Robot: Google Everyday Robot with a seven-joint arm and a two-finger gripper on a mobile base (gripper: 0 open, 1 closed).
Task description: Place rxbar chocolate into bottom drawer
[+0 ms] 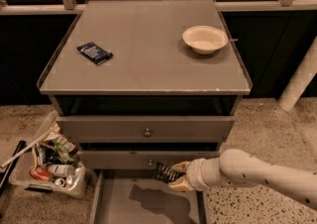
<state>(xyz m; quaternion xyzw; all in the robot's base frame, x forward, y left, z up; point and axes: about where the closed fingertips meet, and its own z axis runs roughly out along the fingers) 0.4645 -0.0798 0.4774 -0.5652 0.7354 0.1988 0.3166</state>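
Note:
The rxbar chocolate (163,172), a dark wrapper with pale lettering, is held in my gripper (177,176), which is shut on its right end. The gripper reaches in from the lower right and holds the bar just above the back of the bottom drawer (115,202), a grey tray pulled open at the foot of the cabinet. The bar's shadow falls on the tray floor below it. The bar hangs in front of the middle drawer's face.
The two upper drawers (146,130) with round knobs are shut. On the cabinet top lie a dark blue flat packet (94,52) at left and a white bowl (205,38) at right. A clear bin of trash (49,160) stands on the floor to the left.

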